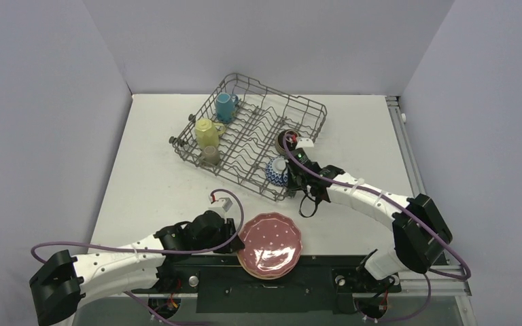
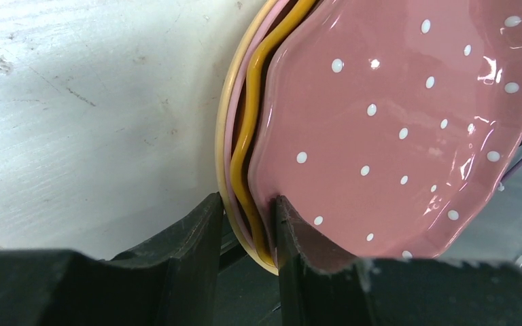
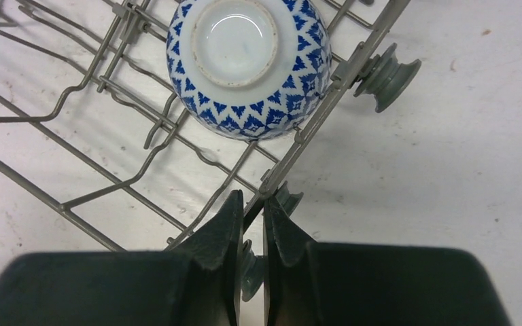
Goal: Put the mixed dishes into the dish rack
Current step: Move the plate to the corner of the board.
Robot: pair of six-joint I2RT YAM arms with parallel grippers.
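The pink white-dotted scalloped plate [image 1: 272, 239] [image 2: 394, 115] tops a stack at the table's near edge, over an orange plate [image 2: 250, 136], a plain pink rim and a tan plate [image 2: 220, 136]. My left gripper [image 1: 234, 242] [image 2: 248, 217] is closed across the stack's rim, one finger on the dotted plate, the other against the tan plate. The dish rack [image 1: 279, 91] [image 3: 340, 75] holds a light-blue mug [image 1: 226, 105], a pale-yellow mug [image 1: 207, 131], an olive mug [image 1: 211, 155], a dark-brown bowl [image 1: 285, 140] and an upturned blue-white bowl [image 1: 276, 170] [image 3: 248, 61]. My right gripper [image 1: 293, 176] [image 3: 251, 204] is shut on the rack's near-right rim wire. No red patterned plate shows.
The rack sits askew at the far middle of the white table [image 1: 156, 183], with grey wheels [image 3: 386, 71] on its outer side. The plate stack overhangs the black base strip [image 1: 326, 272]. A raised rail [image 1: 404, 136] runs along the table's right edge.
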